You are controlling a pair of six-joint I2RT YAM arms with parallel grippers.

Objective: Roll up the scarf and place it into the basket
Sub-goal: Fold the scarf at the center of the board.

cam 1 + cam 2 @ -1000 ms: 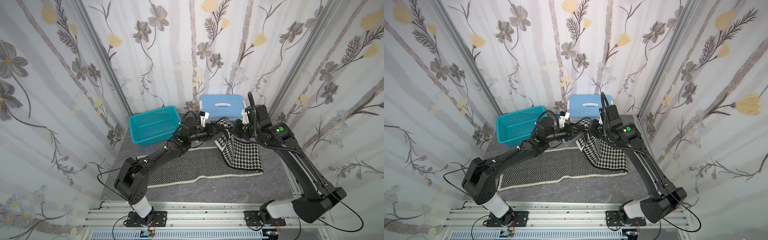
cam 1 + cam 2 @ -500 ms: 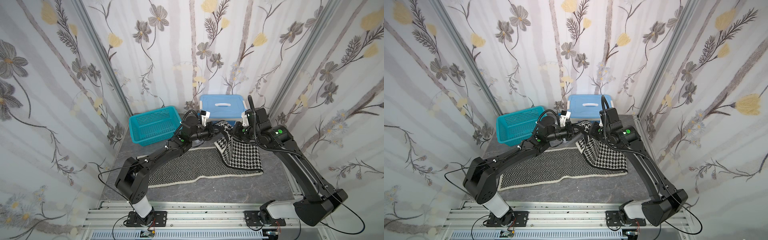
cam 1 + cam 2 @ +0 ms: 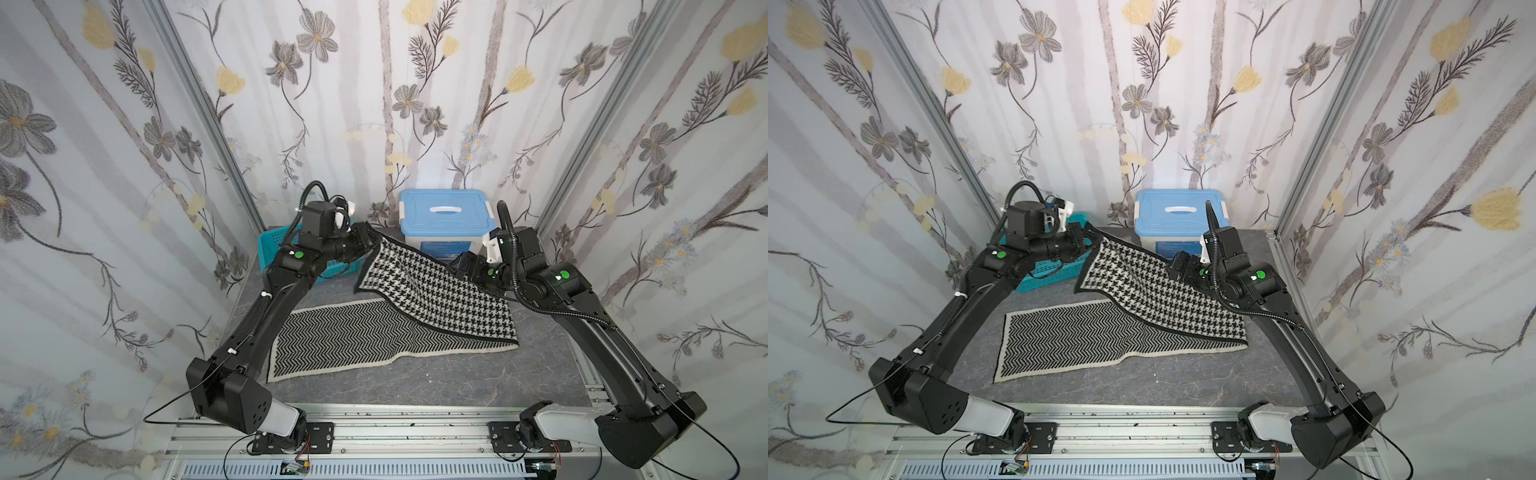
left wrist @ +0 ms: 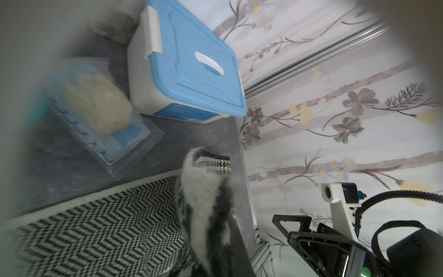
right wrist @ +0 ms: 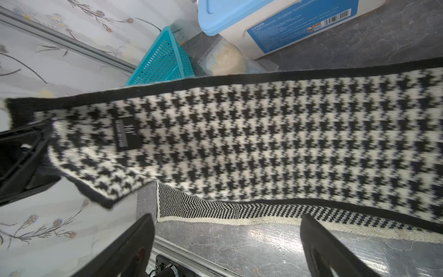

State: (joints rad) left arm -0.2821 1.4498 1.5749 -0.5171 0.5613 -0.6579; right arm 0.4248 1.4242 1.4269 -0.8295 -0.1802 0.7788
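Grey marbled surface (image 3: 457, 382), floral walls all round. On it the scarf (image 3: 436, 299) is only half flat. Its herringbone part is spread on the surface nearer the robot, while the houndstooth end rises in a taut slant to a point in the air just in front of the basket (image 3: 268, 245). The left gripper (image 3: 371, 242) holds it there, fingers clamped on the short end near one corner; the end's other corner hangs free.

The right gripper (image 3: 460, 266) hovers close beside the lifted span's long edge on the box side. Its fingers (image 5: 134, 239) stand wide apart with nothing between them, and the cloth is ahead of them. Beyond the scarf stands a white box with a blue lid (image 3: 446, 216), and between it and the basket lies a clear bag (image 5: 227, 60) with cream contents.

No roll is begun yet, I judge. To do this step well, the right fingers should take the black edging squarely, so that the lifted end travels level and the first turn comes out straight. Knit held at one point will skew and sag. Keep the lift low, clear of bag and box, and let the herringbone part lie undisturbed as an anchor.
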